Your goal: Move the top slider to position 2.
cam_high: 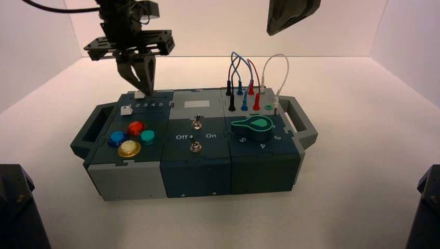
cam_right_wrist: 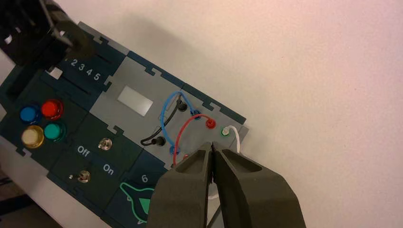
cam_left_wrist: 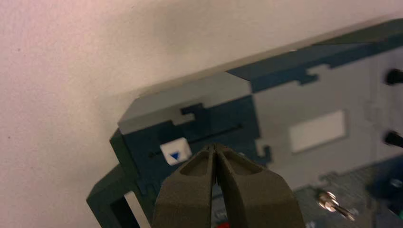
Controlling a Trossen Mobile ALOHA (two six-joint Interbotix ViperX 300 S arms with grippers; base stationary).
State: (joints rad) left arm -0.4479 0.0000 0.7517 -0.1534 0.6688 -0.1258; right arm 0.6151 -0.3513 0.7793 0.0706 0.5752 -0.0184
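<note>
The top slider's white knob (cam_high: 139,95) sits at the left end of the plain track along the box's far left edge. In the left wrist view this knob (cam_left_wrist: 175,152) shows a blue triangle. My left gripper (cam_high: 146,91) is shut with nothing in it. Its tips (cam_left_wrist: 215,147) hang just beside the knob, on the side where the track runs on. The printed digit 1 starts the row 1 2 3 4 5 (cam_high: 150,105) just in front of that track. My right gripper (cam_right_wrist: 212,146) is shut and empty, held high over the wire sockets.
A second white slider knob (cam_high: 125,110) sits in the track in front of the numerals. Four coloured buttons (cam_high: 129,139), two toggle switches (cam_high: 195,123) between Off and On, a green knob (cam_high: 254,126) and plugged wires (cam_high: 249,78) fill the rest of the box.
</note>
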